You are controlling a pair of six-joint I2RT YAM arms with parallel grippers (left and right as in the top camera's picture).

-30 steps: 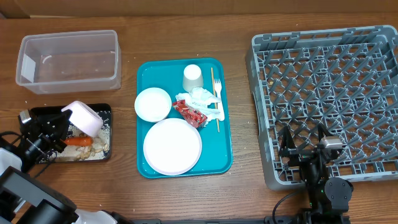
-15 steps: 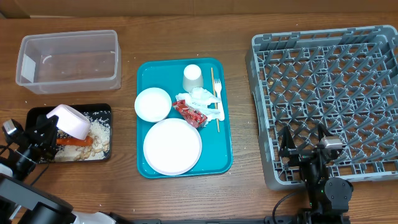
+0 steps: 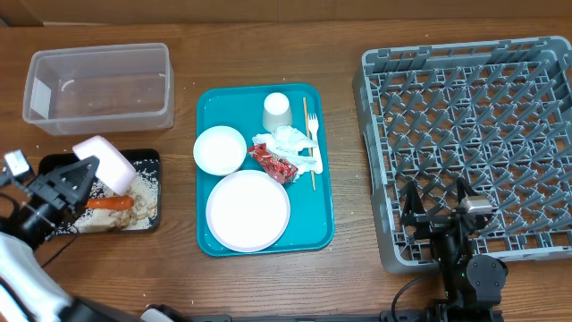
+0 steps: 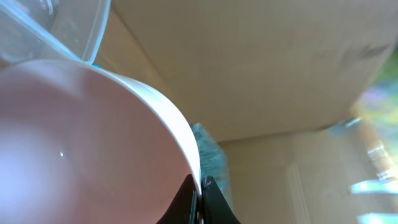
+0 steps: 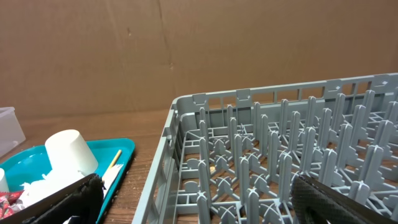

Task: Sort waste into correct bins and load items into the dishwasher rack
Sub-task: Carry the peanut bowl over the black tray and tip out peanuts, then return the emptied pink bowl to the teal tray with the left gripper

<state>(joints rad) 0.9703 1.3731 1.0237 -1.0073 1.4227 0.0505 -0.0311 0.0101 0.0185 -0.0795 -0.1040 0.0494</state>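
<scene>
A small bowl (image 3: 109, 165) is gripped by its rim in the closed left claw (image 3: 87, 173) and is held tilted over the far edge of the black tray (image 3: 150, 156). In the left wrist view the rim is seen pinched between the dark fingertips (image 4: 214, 205), and the bowl's inside, pinkish in this light, fills the left of the picture. An orange carrot (image 3: 111, 203) and loose food scraps (image 3: 143, 192) are seen lying in the black tray. The clear tub (image 3: 98, 116) is set just behind that tray on the table (image 3: 349, 268).

The teal tray (image 3: 308, 224) is placed in the middle of the table. On it a large plate (image 3: 248, 210) is laid at the near end, a second small bowl (image 3: 220, 149) just beyond it on the left, and a cup (image 3: 276, 112) upside down at the far end. Crumpled napkins (image 3: 290, 141), a red wrapper (image 3: 275, 163), a white fork (image 3: 313, 130) and a thin wooden stick (image 3: 305, 116) are gathered on the right side.

The dishwasher rack (image 3: 371, 161) is set at the right. The right claw (image 3: 435, 204) is held wide open over its near left corner, and nothing is gripped in it.
</scene>
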